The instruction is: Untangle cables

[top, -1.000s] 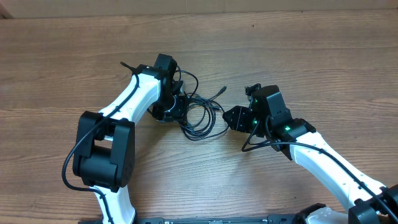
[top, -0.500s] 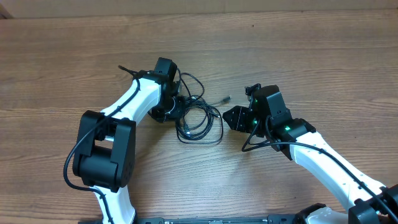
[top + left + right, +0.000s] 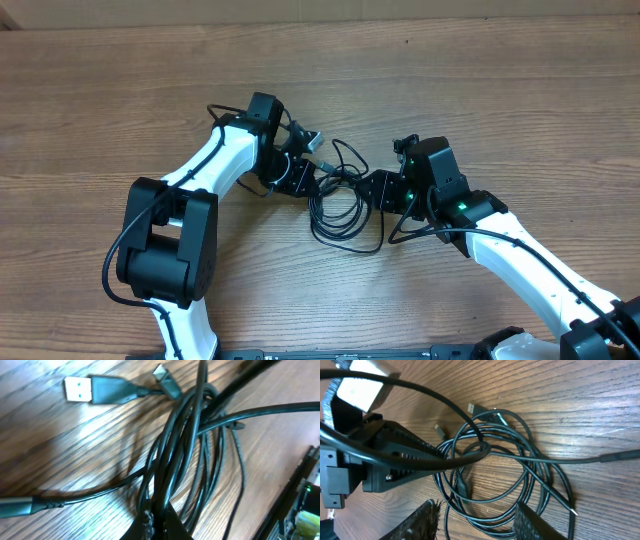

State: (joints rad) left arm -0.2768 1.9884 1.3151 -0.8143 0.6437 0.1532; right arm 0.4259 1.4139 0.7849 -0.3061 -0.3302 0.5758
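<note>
- Overhead: The cables (image 3: 340,205) are lying in a loose black coil on the wooden table (image 3: 500,80), between the two arms near mid-frame. The left gripper (image 3: 300,178) is meeting the coil from its 9 o'clock side, among the strands. The right gripper (image 3: 378,190) is sitting just beside the coil at 3 o'clock. A pale plug end (image 3: 314,140) is showing at 1 o'clock of the left gripper.
- Left wrist: The left gripper's dark fingertips (image 3: 155,525), at 6 o'clock in the frame, are pressing together on a bunch of strands. The cables (image 3: 180,445) are fanning up from them toward 12 o'clock. A USB plug (image 3: 80,389) is lying flat on the wood at 10 o'clock, its silver end pointing toward 9 o'clock.
- Right wrist: The right gripper (image 3: 479,517) is standing part open at the coil's lower edge, its fingers (image 3: 425,522) at 7 and 5 o'clock pinching nothing; whether they are touching a strand cannot be told. The cables (image 3: 530,460) are looping across the centre. The left gripper (image 3: 432,457) is pointing in from 9 o'clock, clamped shut. A small plug (image 3: 472,407) is resting at the coil's 12 o'clock.
</note>
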